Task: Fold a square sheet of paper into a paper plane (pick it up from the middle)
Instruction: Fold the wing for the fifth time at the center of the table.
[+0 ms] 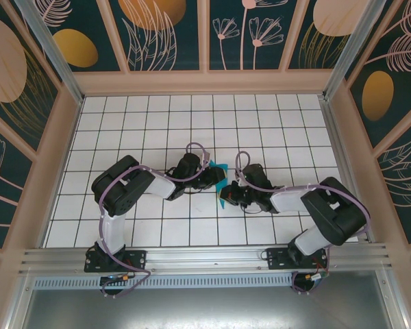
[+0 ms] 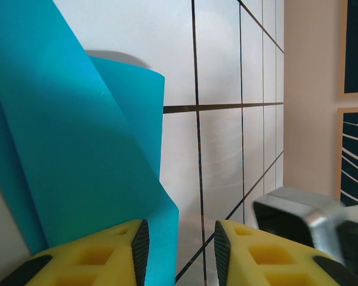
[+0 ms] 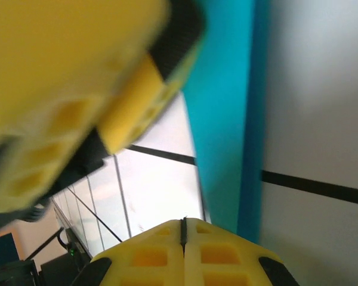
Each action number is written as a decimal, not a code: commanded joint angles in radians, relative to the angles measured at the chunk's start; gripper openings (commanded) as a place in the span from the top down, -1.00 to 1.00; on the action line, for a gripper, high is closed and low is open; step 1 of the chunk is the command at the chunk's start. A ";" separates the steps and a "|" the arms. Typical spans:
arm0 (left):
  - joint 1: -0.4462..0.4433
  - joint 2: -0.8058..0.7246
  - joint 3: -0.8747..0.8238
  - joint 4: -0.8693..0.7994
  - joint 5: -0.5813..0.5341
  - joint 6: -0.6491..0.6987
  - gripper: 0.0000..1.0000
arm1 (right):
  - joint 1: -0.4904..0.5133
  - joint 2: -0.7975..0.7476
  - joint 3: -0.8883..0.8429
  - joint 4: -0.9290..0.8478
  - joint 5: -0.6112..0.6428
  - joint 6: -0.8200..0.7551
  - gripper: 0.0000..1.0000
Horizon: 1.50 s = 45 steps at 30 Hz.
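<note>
Your left gripper, bottom of frame: jaws apart, square sheet of paper curled up at left, edge in the gap. Right gripper: jaws together, paper just to its right.

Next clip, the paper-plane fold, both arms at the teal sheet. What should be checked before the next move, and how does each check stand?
1. Right pincer closed: ok, fingers meet.
2. Right pincer pinching the teal sheet: cannot tell; paper runs beside its tips.
3. Left pincer clamping the sheet: not ok; fingers apart, paper edge beside one.
4. Sheet curled up from the table: ok.
</note>
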 commanded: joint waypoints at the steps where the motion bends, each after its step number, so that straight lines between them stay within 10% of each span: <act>1: -0.004 0.044 0.002 -0.092 -0.009 0.012 0.27 | -0.009 0.050 -0.036 0.045 -0.076 0.001 0.86; 31: -0.005 0.050 -0.001 -0.098 -0.011 -0.002 0.28 | 0.096 -0.122 -0.011 -0.313 -0.016 -0.150 0.83; 45: -0.006 0.046 -0.003 -0.098 -0.006 0.001 0.28 | -0.008 -0.125 0.008 0.047 0.002 0.092 0.80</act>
